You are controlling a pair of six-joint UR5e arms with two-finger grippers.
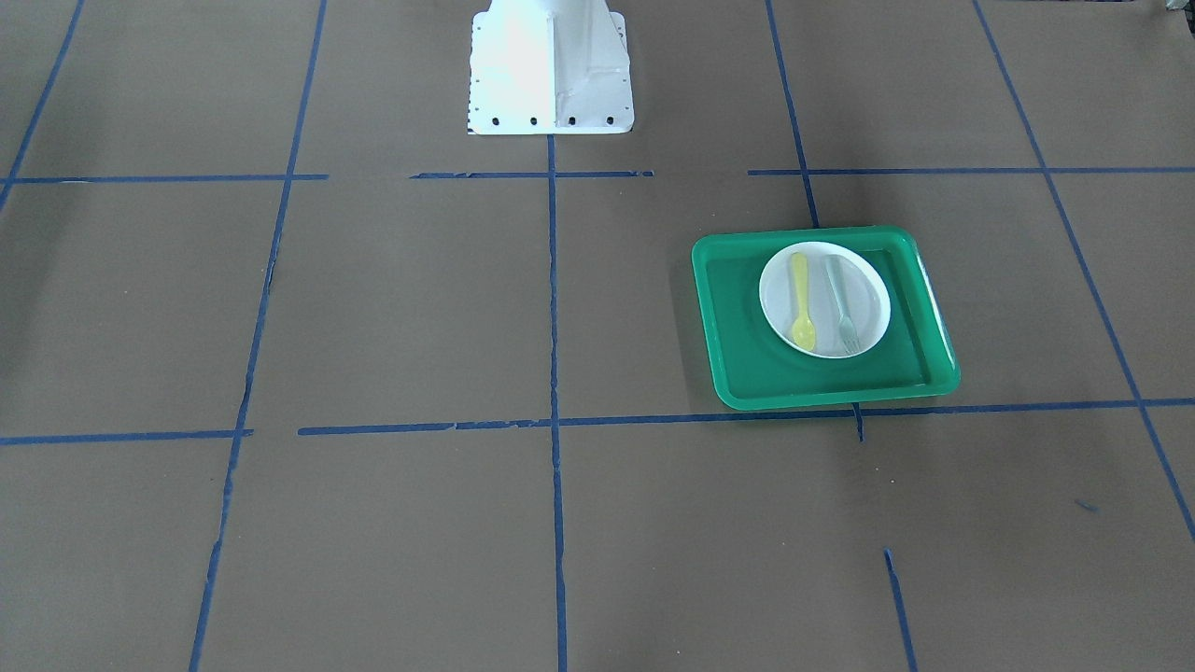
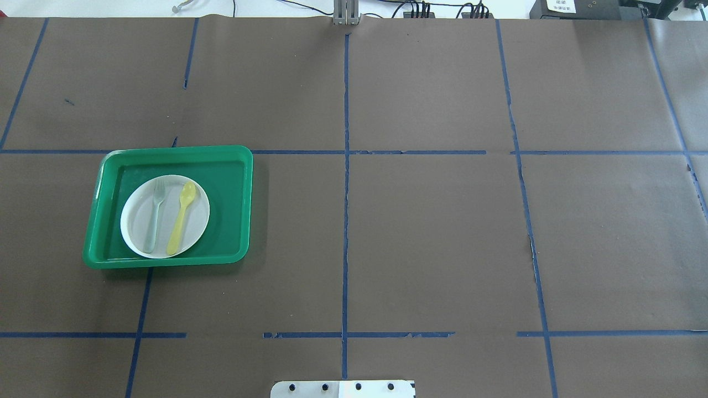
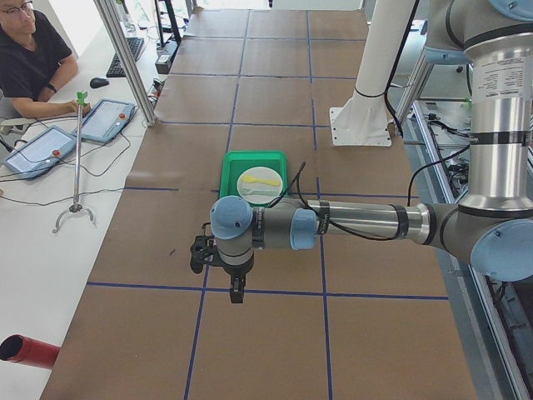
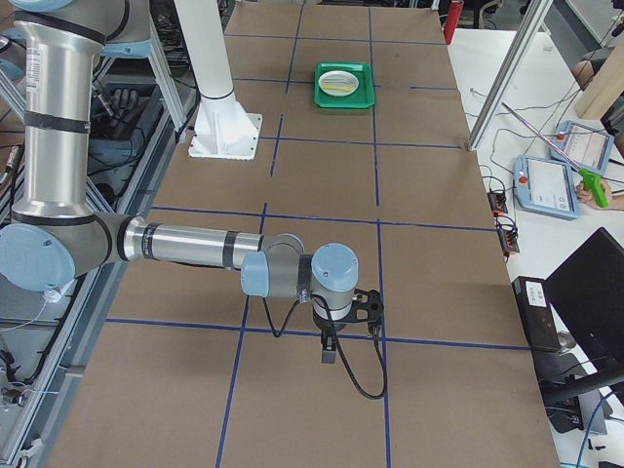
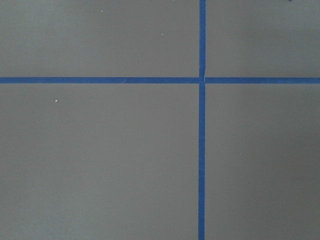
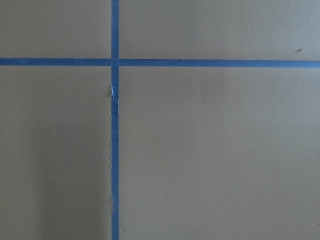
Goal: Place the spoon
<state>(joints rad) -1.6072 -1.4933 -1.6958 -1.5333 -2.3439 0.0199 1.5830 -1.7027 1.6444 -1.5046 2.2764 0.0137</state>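
Note:
The yellow spoon [image 1: 802, 303] lies on a white plate [image 1: 865, 280], parallel to a pale grey-green fork [image 1: 840, 303]. The plate sits in a green tray [image 1: 747, 373]. In the overhead view the spoon [image 2: 181, 218] is on the plate's right half, on the table's left side. My left gripper [image 3: 237, 292] hangs above bare table, well short of the tray, and shows only in the exterior left view. My right gripper [image 4: 330, 353] hangs over the table's other end, far from the tray, and shows only in the exterior right view. I cannot tell whether either gripper is open or shut.
Brown paper with blue tape lines [image 2: 345, 221] covers the table. The robot's white base [image 1: 551, 70] stands at mid-table. Both wrist views show only paper and tape. An operator [image 3: 29, 58] sits beyond the far edge beside tablets [image 3: 104, 119].

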